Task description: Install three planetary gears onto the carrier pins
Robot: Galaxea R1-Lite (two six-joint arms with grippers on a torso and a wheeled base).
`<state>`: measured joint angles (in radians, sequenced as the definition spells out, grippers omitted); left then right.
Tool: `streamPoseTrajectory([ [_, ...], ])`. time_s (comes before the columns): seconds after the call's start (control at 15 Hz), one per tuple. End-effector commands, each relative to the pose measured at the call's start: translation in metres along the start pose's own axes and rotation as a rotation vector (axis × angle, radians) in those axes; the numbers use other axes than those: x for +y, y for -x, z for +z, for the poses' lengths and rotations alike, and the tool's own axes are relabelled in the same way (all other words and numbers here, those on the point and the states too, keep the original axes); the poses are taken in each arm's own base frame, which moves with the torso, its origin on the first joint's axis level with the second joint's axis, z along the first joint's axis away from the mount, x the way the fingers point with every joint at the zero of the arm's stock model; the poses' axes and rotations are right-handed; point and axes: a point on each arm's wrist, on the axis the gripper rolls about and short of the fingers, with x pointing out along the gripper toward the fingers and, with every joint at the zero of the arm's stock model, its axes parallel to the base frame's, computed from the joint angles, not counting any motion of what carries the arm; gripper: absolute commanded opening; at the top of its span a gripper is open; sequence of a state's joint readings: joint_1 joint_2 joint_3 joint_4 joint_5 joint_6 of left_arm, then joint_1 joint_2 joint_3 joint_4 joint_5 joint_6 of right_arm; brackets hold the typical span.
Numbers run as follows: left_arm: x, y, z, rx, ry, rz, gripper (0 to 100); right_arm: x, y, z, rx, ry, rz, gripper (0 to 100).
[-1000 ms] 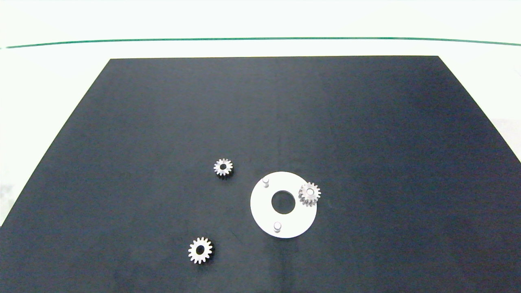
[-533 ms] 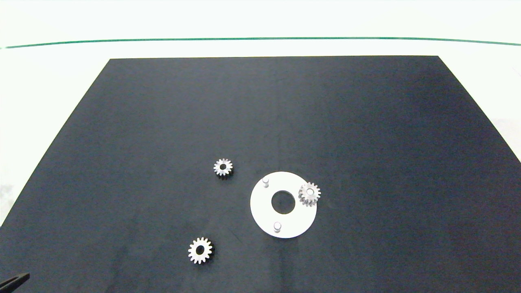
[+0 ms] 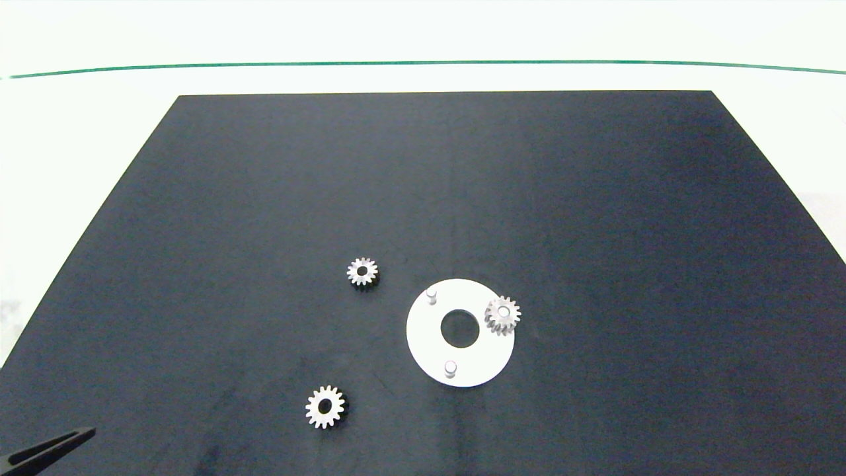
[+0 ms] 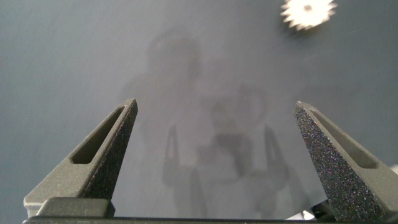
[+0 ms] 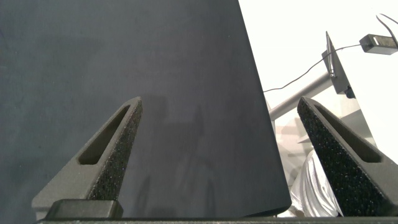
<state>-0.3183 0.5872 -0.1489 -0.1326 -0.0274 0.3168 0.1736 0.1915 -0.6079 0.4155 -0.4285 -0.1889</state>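
One gear seated, two loose, left tool coming in for the second

We judge the job about a third done: one small silvery spur gear (image 3: 503, 313) sits on the right-hand pale stubby pin of the flat white round carrier disc (image 3: 429, 344), while the far pin (image 3: 431, 294) and the near pin (image 3: 450, 367) stand bare; a second silvery gear (image 3: 362, 272) lies flat on the black desk mat (image 3: 264, 198) just left of the disc, and a third (image 3: 325, 406) lies nearer us, well apart from it. Our left tool (image 4: 214, 130) hangs open and empty over bare mat, that third gear (image 4: 308, 11) ahead of it; next it must straddle the gear and close on the teeth. Our right tool (image 5: 217, 130), also open and empty, sits parked over the mat's edge. In the head view only the left tool's dark tip (image 3: 49, 449) shows, and the seated gear hides all but the top of its own pin
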Motion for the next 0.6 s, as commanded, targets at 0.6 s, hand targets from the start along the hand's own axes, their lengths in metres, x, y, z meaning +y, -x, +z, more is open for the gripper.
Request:
streamPoseTrajectory([
  [0.6,-0.015,-0.055,0.033,0.032,-0.139,-0.268,100,0.002,0.001,-0.007,0.011,0.006,-0.016,100],
])
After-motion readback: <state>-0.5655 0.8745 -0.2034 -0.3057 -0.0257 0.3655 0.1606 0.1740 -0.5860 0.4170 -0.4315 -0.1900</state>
